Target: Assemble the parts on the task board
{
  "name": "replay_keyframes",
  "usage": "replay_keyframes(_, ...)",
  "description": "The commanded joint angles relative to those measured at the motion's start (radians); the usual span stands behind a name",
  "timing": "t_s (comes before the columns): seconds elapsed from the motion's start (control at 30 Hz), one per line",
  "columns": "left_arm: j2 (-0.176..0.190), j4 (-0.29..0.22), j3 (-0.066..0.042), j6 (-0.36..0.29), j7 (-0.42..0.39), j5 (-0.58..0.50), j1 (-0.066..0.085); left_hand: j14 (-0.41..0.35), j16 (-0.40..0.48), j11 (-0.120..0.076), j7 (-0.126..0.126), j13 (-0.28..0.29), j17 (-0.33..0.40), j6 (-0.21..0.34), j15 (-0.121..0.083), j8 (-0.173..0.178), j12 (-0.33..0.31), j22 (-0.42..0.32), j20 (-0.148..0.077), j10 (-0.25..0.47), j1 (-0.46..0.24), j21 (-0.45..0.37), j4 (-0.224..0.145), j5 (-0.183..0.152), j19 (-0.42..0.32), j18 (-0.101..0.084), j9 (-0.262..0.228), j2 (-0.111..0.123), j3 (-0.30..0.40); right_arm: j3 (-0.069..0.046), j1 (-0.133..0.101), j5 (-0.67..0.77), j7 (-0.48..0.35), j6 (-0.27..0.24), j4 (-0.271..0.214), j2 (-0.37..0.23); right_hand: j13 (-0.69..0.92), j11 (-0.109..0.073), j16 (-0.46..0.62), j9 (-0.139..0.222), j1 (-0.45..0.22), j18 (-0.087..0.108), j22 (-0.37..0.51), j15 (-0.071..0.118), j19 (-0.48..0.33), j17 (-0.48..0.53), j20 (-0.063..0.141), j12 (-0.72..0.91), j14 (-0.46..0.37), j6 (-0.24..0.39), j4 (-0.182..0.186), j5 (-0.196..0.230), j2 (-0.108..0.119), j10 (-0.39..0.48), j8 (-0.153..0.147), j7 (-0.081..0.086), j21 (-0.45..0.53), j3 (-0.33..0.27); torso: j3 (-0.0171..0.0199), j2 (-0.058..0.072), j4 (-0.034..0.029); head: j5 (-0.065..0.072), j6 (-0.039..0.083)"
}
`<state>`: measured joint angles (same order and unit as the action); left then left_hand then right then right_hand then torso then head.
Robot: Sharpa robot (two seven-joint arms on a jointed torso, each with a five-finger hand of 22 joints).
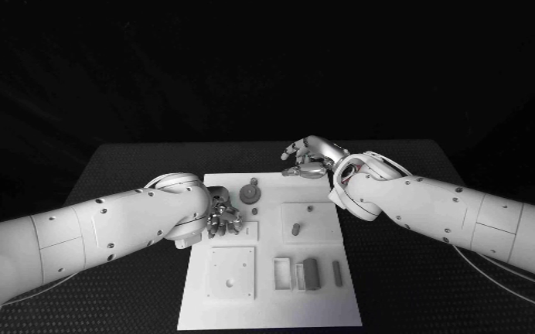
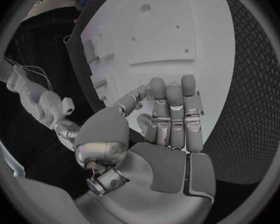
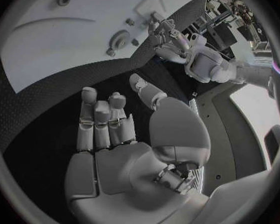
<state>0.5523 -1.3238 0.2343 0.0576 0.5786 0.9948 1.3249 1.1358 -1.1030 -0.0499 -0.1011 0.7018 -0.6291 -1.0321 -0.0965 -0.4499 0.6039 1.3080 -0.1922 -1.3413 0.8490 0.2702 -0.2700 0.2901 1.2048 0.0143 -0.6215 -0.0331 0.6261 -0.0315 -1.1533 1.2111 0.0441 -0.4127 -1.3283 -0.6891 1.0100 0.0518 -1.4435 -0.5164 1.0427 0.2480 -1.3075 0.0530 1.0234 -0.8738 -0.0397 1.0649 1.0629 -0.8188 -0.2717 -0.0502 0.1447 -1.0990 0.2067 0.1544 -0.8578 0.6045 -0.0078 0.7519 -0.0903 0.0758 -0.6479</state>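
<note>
The white task board [image 1: 273, 303] lies lengthwise in the middle of the table. A round grey part [image 1: 250, 193] sits near its far end, and a small peg [image 1: 295, 229] stands in a square panel. Several oblong grey parts [image 1: 310, 272] sit in slots at the near right. My left hand [image 1: 223, 216] hovers over the board's left side beside the round part, fingers pointing down and closed on a small white plate. Its wrist view shows the left hand [image 2: 168, 122] with the plate at its fingertips above the board [image 2: 177, 30]. My right hand [image 1: 310, 158] hangs at the board's far edge, and the right hand [image 3: 105, 129] is empty with its fingers partly bent.
The black table [image 1: 123, 172] surrounds the board with room on both sides. The right wrist view shows the board [image 3: 47, 40], the round part [image 3: 120, 36] and my left hand [image 3: 168, 37] beyond it. My right arm [image 2: 37, 97] crosses the left wrist view.
</note>
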Motion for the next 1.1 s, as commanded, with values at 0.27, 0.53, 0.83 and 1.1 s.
replay_keyframes(0.27,-0.003,0.0,0.0,0.009,-0.008,0.004,-0.002,-0.009,-0.006,-0.011,0.057,-0.004,0.005,-0.067,-0.002,-0.004,0.005,0.014,-0.002,0.009,0.003,0.002,-0.001,-0.001,0.005,-0.007,0.0,-0.011,0.004,0.0,0.0,-0.002,-0.006,0.014,0.0,0.0,-0.002,0.0,-0.004,-0.001,0.001,0.014,-0.014,0.002,-0.006,0.002,-0.002,0.007,-0.001,0.007,-0.005,0.001,-0.011,0.005,0.003,0.012,-0.001,0.001,0.0016,0.0,0.0001,-0.001,0.001)
replay_keyframes(0.53,-0.002,0.001,0.0,0.013,-0.005,0.004,-0.002,-0.012,-0.009,-0.01,0.055,-0.008,0.013,-0.063,-0.002,-0.001,0.006,0.014,-0.002,0.013,0.001,0.0,0.001,-0.003,0.003,-0.008,0.002,-0.002,0.003,0.0,0.0,-0.002,-0.006,0.015,0.0,-0.001,-0.002,0.0,-0.004,-0.001,0.001,0.014,-0.014,0.002,-0.007,0.002,-0.002,0.007,-0.001,0.007,-0.005,0.001,-0.01,0.005,0.003,0.012,-0.001,0.001,0.0015,0.0,0.001,-0.001,0.0)
replay_keyframes(0.83,-0.001,0.003,0.0,0.012,-0.003,0.002,-0.002,-0.017,-0.025,-0.009,0.054,-0.02,0.037,-0.062,-0.002,0.003,0.015,0.014,-0.003,0.016,-0.02,-0.005,0.032,-0.014,0.006,-0.008,0.005,0.055,-0.014,0.0,0.0,-0.002,-0.006,0.016,0.0,-0.001,-0.002,0.0,-0.004,-0.001,0.0,0.014,-0.014,0.002,-0.007,0.002,-0.002,0.007,-0.002,0.007,-0.005,0.001,-0.01,0.006,0.002,0.012,-0.001,0.001,0.0008,0.0,0.0002,0.0,-0.002)
replay_keyframes(1.1,-0.001,0.003,0.0,0.012,-0.001,0.001,-0.002,-0.022,-0.041,-0.009,0.055,-0.029,0.059,-0.061,-0.004,0.003,0.027,0.016,-0.005,0.019,-0.046,-0.008,0.031,0.009,0.007,-0.009,0.005,0.069,-0.072,0.0,0.0,-0.003,-0.004,0.019,0.001,-0.001,-0.003,0.0,-0.004,-0.001,0.0,0.014,-0.014,0.002,-0.007,0.002,-0.002,0.007,-0.002,0.008,-0.005,0.001,-0.01,0.006,0.002,0.012,-0.001,0.0,0.0004,0.0,0.0001,-0.001,0.0)
